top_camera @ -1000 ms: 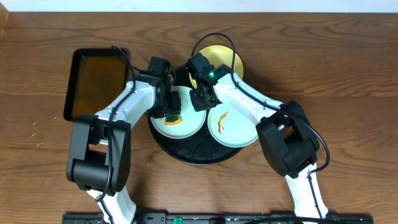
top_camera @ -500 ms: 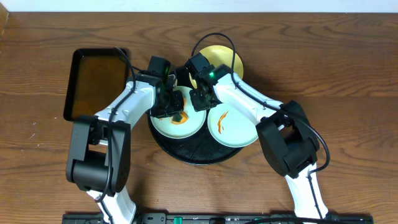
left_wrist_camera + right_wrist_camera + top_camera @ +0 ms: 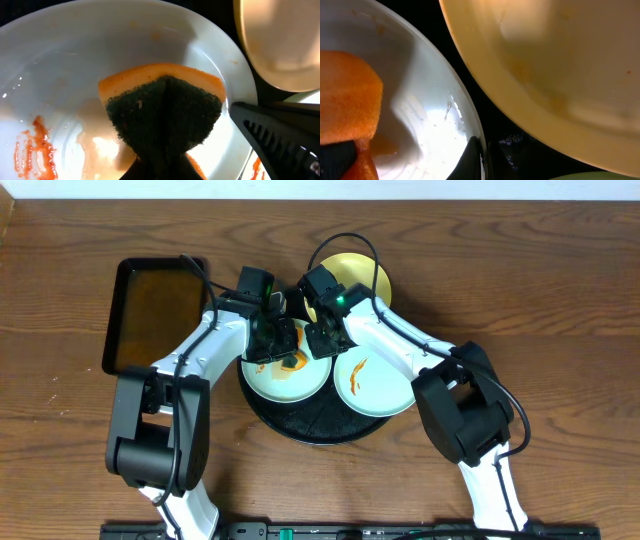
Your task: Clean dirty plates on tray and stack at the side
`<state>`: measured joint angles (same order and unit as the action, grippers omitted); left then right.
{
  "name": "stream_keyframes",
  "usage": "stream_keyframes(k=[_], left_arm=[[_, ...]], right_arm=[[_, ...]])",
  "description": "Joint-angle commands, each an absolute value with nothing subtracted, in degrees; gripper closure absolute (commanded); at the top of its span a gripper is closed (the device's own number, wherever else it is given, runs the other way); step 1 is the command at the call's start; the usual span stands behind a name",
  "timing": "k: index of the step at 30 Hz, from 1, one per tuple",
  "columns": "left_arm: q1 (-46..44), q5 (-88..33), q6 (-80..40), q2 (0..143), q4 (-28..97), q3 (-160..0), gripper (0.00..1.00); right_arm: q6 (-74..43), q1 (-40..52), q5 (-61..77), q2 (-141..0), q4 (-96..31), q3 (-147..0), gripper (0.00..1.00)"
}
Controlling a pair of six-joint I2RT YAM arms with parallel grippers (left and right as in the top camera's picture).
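On the round black tray [image 3: 300, 423] lie two pale mint-blue plates. The left plate [image 3: 268, 383] carries sauce streaks [image 3: 35, 147] and a wet smear. My left gripper [image 3: 284, 345] [image 3: 162, 167] is shut on an orange sponge [image 3: 165, 107] with a dark green scouring face, pressed onto that plate. My right gripper [image 3: 322, 340] [image 3: 481, 159] is shut on the same plate's rim [image 3: 470, 117] at its right side. The right plate [image 3: 378, 385] has an orange streak. The pale yellow plate [image 3: 358, 278] [image 3: 560, 65] sits at the tray's back.
A rectangular black tray [image 3: 150, 310] with brownish liquid stands at the left of the wooden table [image 3: 560, 300]. Cables loop over the yellow plate. Both arms meet over the round tray's middle.
My left gripper has closed on the sponge and dragged it a little toward the back right across the left plate, uncovering a sauce streak at the plate's left. The right gripper has stayed put.
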<state>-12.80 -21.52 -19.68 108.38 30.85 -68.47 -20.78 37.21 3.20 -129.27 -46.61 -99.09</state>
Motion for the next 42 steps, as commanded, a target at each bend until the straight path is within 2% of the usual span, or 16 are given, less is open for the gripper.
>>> stream_keyframes(k=[1,12,20,27,36,42], left_arm=[[-12.7,-14.1,-20.7,110.8,32.6,-67.5,0.92],[-12.5,3.8,-20.7,112.7,39.7,-67.6,0.93],[-12.5,7.2,-20.6,109.8,43.5,-70.5,0.93],[-12.7,4.5,-21.8,105.1,42.9,-70.7,0.93],[-12.8,-14.2,-23.7,107.2,31.1,-67.6,0.92],[-14.4,-14.6,-28.4,111.5,27.7,-67.3,0.93]], right_arm=[[-20.8,37.5,3.3,-130.4,-46.9,-98.7,0.99],[-20.7,37.5,3.3,-130.4,-47.0,-98.7,0.99],[-20.7,37.5,3.3,-130.4,-47.1,-98.7,0.99],[-20.8,37.5,3.3,-130.4,-47.1,-98.7,0.99],[-20.8,37.5,3.3,-130.4,-47.0,-98.7,0.99],[-20.8,37.5,3.3,-130.4,-46.9,-98.7,0.99]])
